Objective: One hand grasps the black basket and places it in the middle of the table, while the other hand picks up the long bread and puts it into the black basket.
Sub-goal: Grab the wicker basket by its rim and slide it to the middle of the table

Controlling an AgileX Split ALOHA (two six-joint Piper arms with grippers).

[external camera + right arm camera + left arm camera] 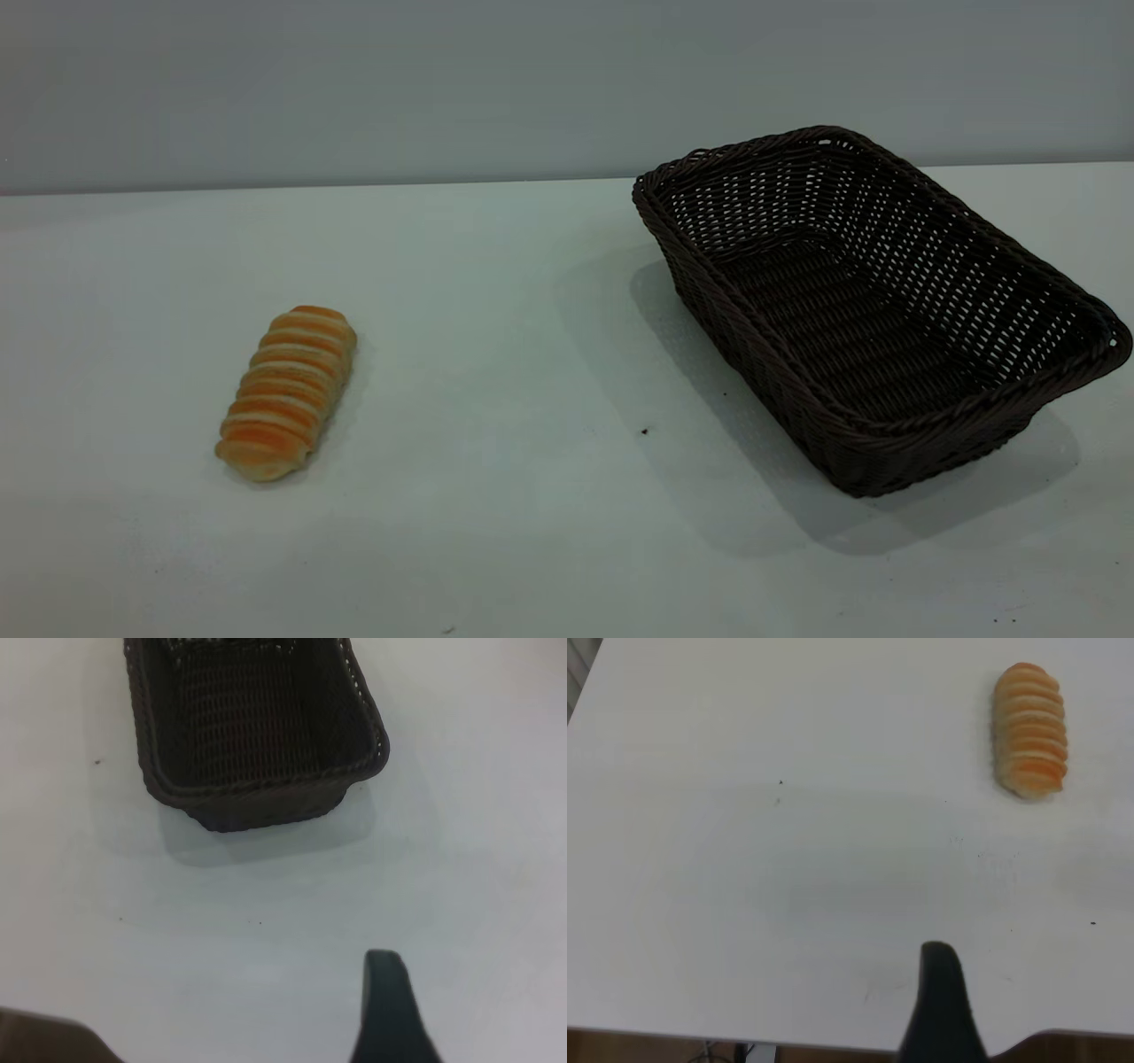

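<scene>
The small oblong golden-orange long bread with pale cross ridges [286, 392] [1029, 730] lies on the table's left side, well apart from the left gripper [943, 1010], of which only one dark finger shows, so its spread cannot be told. The large dark woven wicker basket [921, 394] [266, 790] stands empty on the right, near the far edge and clear of the right gripper [392, 1010], equally unreadable. Bare pale whitish-grey tabletop [532, 354] lies between bread and basket, with a plain grey wall [354, 89] behind.

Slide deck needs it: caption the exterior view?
Long bread lies left, empty black basket sits right on the table.
</scene>
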